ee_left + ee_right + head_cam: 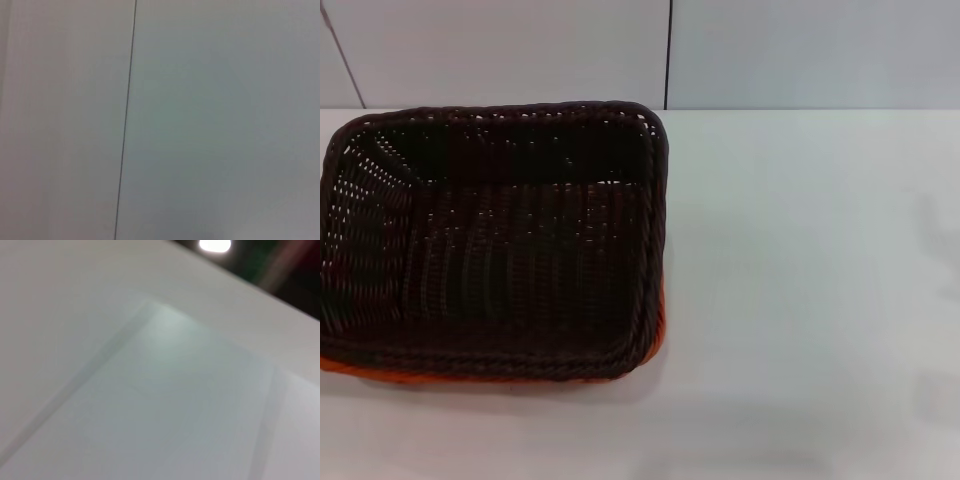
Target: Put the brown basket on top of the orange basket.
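Brown basket (500, 240) sits nested on orange basket (658, 330), task appears done; both grippers out of view, state unknown.

Dark brown woven basket (500, 245), orange basket (658, 325) edge showing beneath its rim, white table (800, 300), pale grey wall (810, 50)

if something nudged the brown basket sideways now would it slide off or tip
Probably neither easily. The brown basket sits nested in the orange basket, only an orange sliver showing beneath, so the lower walls should hold it. Its wide, low shape looks unlikely to tip. The open weave suggests it is light, so a firm push may shift both together on the table.
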